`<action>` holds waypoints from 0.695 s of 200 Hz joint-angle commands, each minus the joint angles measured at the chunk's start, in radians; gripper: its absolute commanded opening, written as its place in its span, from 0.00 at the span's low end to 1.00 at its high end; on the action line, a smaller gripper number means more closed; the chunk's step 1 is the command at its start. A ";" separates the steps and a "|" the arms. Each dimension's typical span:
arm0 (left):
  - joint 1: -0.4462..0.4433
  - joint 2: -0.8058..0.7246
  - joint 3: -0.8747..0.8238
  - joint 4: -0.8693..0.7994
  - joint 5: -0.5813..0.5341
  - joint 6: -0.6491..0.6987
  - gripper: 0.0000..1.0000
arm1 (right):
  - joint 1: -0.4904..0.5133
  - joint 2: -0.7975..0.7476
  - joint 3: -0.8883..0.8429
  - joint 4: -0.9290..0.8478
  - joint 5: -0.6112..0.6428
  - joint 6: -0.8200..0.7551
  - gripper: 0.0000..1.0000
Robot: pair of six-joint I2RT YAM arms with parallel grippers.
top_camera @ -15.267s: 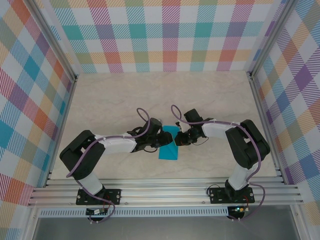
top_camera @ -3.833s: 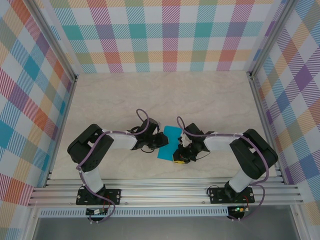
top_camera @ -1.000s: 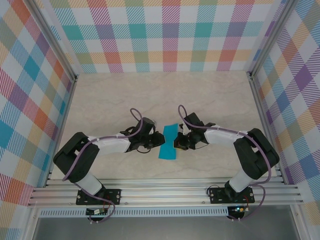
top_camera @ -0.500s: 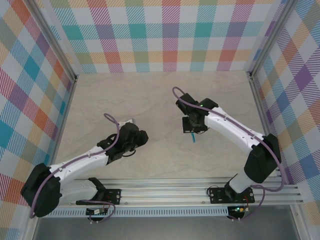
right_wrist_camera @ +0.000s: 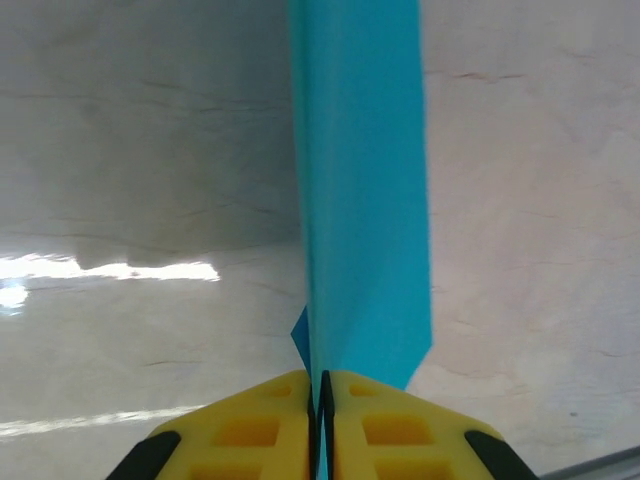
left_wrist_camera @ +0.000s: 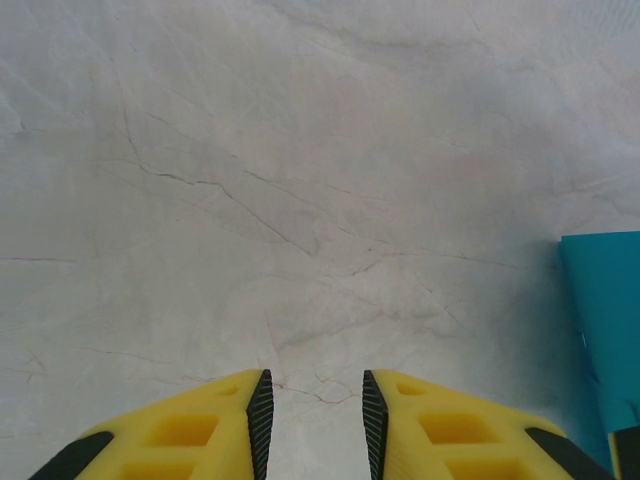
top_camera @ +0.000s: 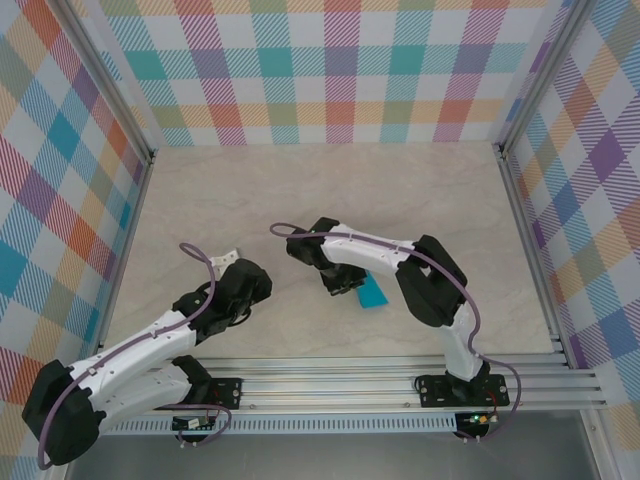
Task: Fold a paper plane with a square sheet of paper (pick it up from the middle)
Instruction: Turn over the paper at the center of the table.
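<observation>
Right gripper (right_wrist_camera: pixel 320 385) tight on paper plane (right_wrist_camera: pixel 362 180)

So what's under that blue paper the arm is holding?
Pale marble-look table shows around the paper, with a shadow alongside. The patch directly beneath is covered. The right fingers pinch its near end.

Robot test cell, a lab bench setup.
Left arm (top_camera: pixel 140 350) and right arm (top_camera: pixel 372 258) are bolted to aluminium rails (top_camera: pixel 330 385) at the near edge of a pale marble-look table (top_camera: pixel 300 180). Bright checked panels (top_camera: pixel 330 70) wall it in on three sides, with metal posts (top_camera: pixel 105 85) at the corners.
</observation>
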 commanded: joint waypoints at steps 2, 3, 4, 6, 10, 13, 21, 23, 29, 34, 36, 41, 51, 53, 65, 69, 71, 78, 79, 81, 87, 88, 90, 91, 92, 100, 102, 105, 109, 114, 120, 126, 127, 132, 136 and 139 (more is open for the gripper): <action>0.010 -0.019 -0.010 -0.051 0.004 -0.010 0.32 | -0.007 0.033 0.023 0.044 -0.118 0.016 0.13; 0.010 -0.020 -0.010 -0.052 0.007 -0.009 0.32 | -0.007 0.034 0.022 0.049 -0.120 0.017 0.13; 0.009 -0.021 -0.010 -0.052 0.008 -0.008 0.32 | -0.008 0.035 0.021 0.052 -0.125 0.017 0.13; 0.009 -0.022 -0.011 -0.054 0.012 -0.007 0.32 | -0.008 0.035 0.020 0.060 -0.133 0.016 0.13; 0.011 -0.023 -0.011 -0.058 0.019 -0.005 0.32 | -0.008 0.036 0.016 0.074 -0.147 0.017 0.13; 0.010 -0.024 -0.011 -0.064 0.021 -0.004 0.32 | -0.008 0.038 0.015 0.082 -0.157 0.016 0.14; 0.010 -0.029 -0.011 -0.076 0.028 -0.003 0.33 | -0.008 0.043 0.014 0.101 -0.183 0.011 0.15; 0.010 -0.029 -0.012 -0.077 0.032 0.000 0.33 | -0.009 0.045 0.015 0.102 -0.186 0.011 0.16; 0.011 -0.032 -0.013 -0.080 0.039 0.003 0.33 | -0.009 0.052 0.021 0.105 -0.196 0.011 0.17; 0.011 -0.036 -0.014 -0.081 0.046 0.005 0.33 | -0.009 0.056 0.024 0.110 -0.206 0.009 0.19; 0.011 -0.037 -0.014 -0.082 0.049 0.005 0.33 | -0.008 0.058 0.024 0.112 -0.212 0.008 0.19; 0.011 -0.040 -0.015 -0.086 0.055 0.006 0.33 | -0.008 0.058 0.024 0.121 -0.226 -0.001 0.20; 0.011 -0.047 -0.022 -0.078 0.071 0.004 0.34 | -0.008 0.054 0.023 0.133 -0.246 -0.006 0.22; 0.011 -0.049 -0.025 -0.075 0.073 0.004 0.34 | -0.008 0.051 0.022 0.138 -0.252 -0.007 0.22; 0.012 -0.053 -0.037 -0.044 0.097 0.008 0.37 | -0.008 0.024 0.008 0.171 -0.282 -0.021 0.27; 0.011 -0.053 -0.040 -0.035 0.106 0.010 0.37 | -0.007 0.011 0.002 0.181 -0.287 -0.022 0.29; 0.011 -0.052 -0.040 -0.030 0.110 0.011 0.37 | -0.008 0.003 0.000 0.185 -0.290 -0.024 0.30; 0.011 -0.045 -0.041 -0.015 0.123 0.017 0.38 | -0.010 -0.024 -0.015 0.207 -0.307 -0.030 0.35; 0.011 -0.044 -0.040 -0.013 0.125 0.018 0.38 | -0.010 -0.028 -0.016 0.210 -0.310 -0.033 0.35; 0.012 -0.040 -0.040 -0.009 0.127 0.020 0.38 | -0.012 -0.034 -0.021 0.217 -0.315 -0.037 0.36; 0.011 -0.031 -0.036 0.000 0.136 0.026 0.38 | -0.013 -0.062 -0.033 0.237 -0.331 -0.042 0.39; 0.011 -0.029 -0.035 0.002 0.137 0.027 0.38 | -0.014 -0.067 -0.038 0.241 -0.334 -0.043 0.40; 0.011 -0.024 -0.033 0.005 0.141 0.029 0.38 | -0.015 -0.074 -0.046 0.250 -0.342 -0.045 0.41; 0.012 -0.021 -0.032 0.006 0.141 0.030 0.38 | -0.016 -0.078 -0.049 0.255 -0.346 -0.046 0.42; 0.011 -0.019 -0.031 0.007 0.143 0.032 0.39 | -0.017 -0.085 -0.053 0.260 -0.351 -0.047 0.43; 0.012 0.001 -0.021 0.017 0.160 0.039 0.40 | -0.027 -0.130 -0.092 0.308 -0.397 -0.055 0.46; 0.012 0.007 -0.018 0.021 0.164 0.040 0.40 | -0.033 -0.137 -0.104 0.322 -0.408 -0.058 0.46; 0.011 0.017 -0.012 0.028 0.173 0.046 0.40 | -0.039 -0.158 -0.121 0.341 -0.424 -0.058 0.46; 0.011 0.030 -0.008 0.037 0.187 0.052 0.40 | -0.046 -0.184 -0.143 0.365 -0.441 -0.057 0.47; 0.012 0.049 0.000 0.050 0.202 0.059 0.40 | -0.057 -0.214 -0.181 0.389 -0.458 -0.056 0.48; 0.011 0.074 0.010 0.056 0.220 0.062 0.40 | -0.074 -0.253 -0.214 0.422 -0.479 -0.058 0.50; 0.011 0.100 0.018 0.089 0.238 0.067 0.40 | -0.088 -0.294 -0.249 0.447 -0.495 -0.058 0.53; 0.012 0.105 0.019 0.095 0.242 0.068 0.40 | -0.090 -0.297 -0.255 0.454 -0.497 -0.058 0.54; 0.010 0.127 0.022 0.117 0.258 0.070 0.40 | -0.100 -0.328 -0.284 0.469 -0.502 -0.060 0.56; 0.011 0.145 0.025 0.135 0.267 0.071 0.40 | -0.112 -0.360 -0.307 0.484 -0.507 -0.063 0.57; 0.010 0.159 0.028 0.148 0.277 0.073 0.40 | -0.121 -0.377 -0.321 0.495 -0.514 -0.065 0.58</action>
